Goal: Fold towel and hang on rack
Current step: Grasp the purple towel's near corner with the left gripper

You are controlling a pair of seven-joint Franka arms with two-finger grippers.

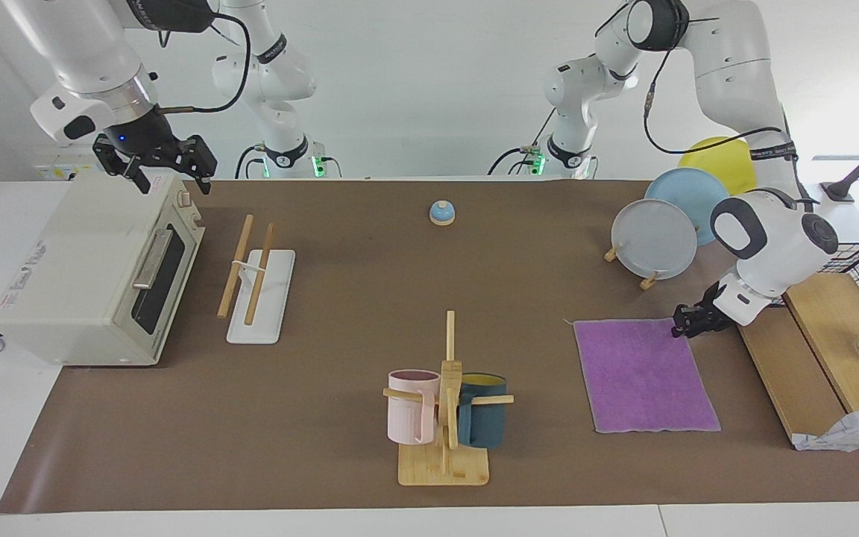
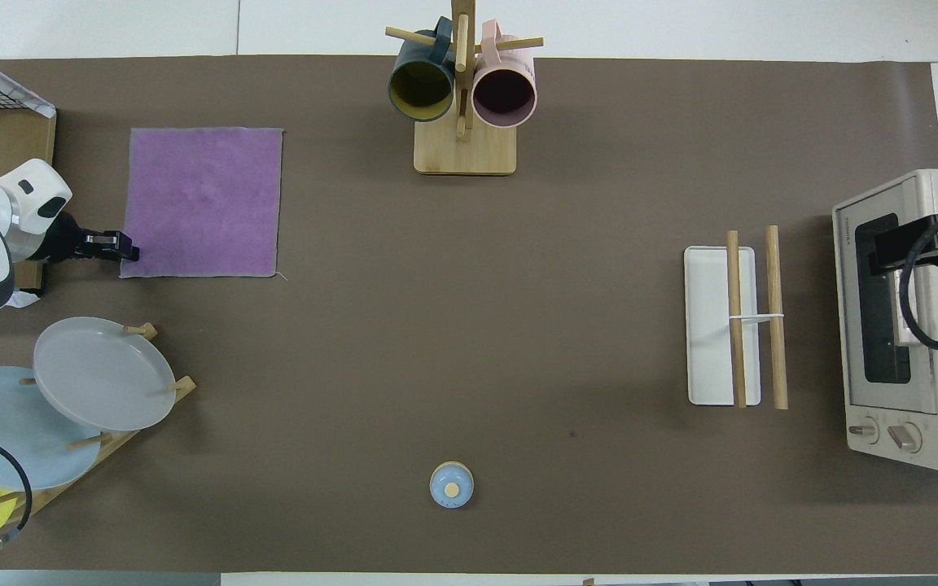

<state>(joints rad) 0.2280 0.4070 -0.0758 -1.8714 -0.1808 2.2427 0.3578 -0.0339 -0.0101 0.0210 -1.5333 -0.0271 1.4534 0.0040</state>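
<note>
The towel point(image 1: 642, 377) lies flat and unfolded on the brown mat, purple face up, toward the left arm's end of the table; it also shows in the overhead view point(image 2: 204, 202). My left gripper point(image 1: 681, 322) is low at the towel's edge, by the corner nearer to the robots point(image 2: 125, 247). The rack point(image 1: 254, 277), two wooden rods over a white base, stands toward the right arm's end and has nothing on it point(image 2: 742, 325). My right gripper point(image 1: 168, 170) is open and empty, raised over the toaster oven point(image 1: 94, 276).
A wooden mug stand point(image 1: 446, 418) with a pink and a teal mug is farther from the robots, mid-table. A plate stand point(image 1: 653, 239) with round plates is near the left arm. A small blue bell point(image 1: 442, 213) sits near the robots. A wooden box point(image 1: 810, 358) is beside the towel.
</note>
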